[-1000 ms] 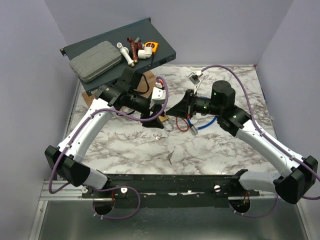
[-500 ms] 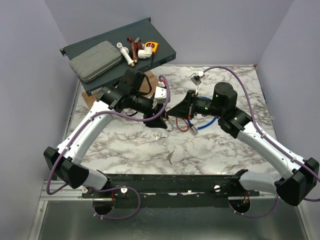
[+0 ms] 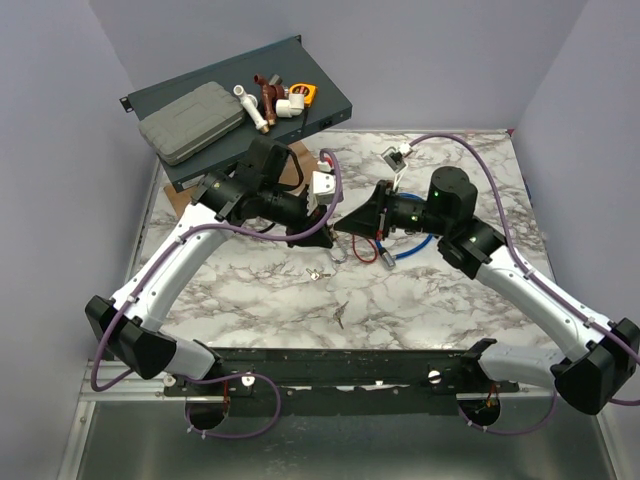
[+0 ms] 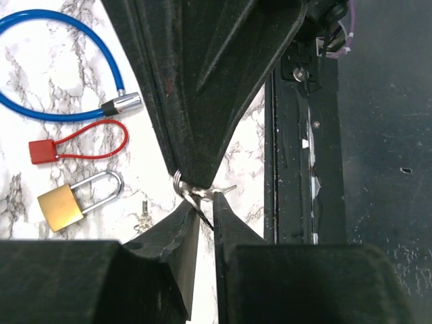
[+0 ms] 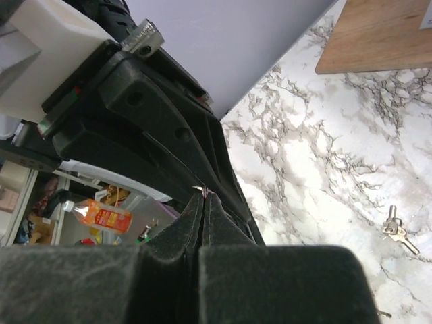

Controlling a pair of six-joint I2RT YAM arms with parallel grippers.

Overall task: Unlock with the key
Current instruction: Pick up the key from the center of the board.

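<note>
The key [image 4: 202,194], small and silver on a ring, hangs in the air between both grippers. My right gripper [image 3: 343,229] is shut on its ring end; a silver sliver shows at its tips in the right wrist view [image 5: 206,192]. My left gripper [image 4: 204,202] meets it from below, jaws closed to a narrow gap with the key's thin blade slanting between them. In the top view my left gripper [image 3: 325,237] touches tips with the right one. The brass padlock [image 4: 61,206] with its silver shackle lies on the marble below, apart from both grippers.
A red cable lock [image 4: 42,150] and a blue cable lock [image 4: 61,115] lie beside the padlock. Loose keys lie on the marble [image 3: 316,270]. A wooden board [image 5: 378,34] and a dark tray [image 3: 330,105] with a grey case sit at the back left.
My left gripper has barely moved, still close against the right gripper's tips. The right gripper has barely moved.
</note>
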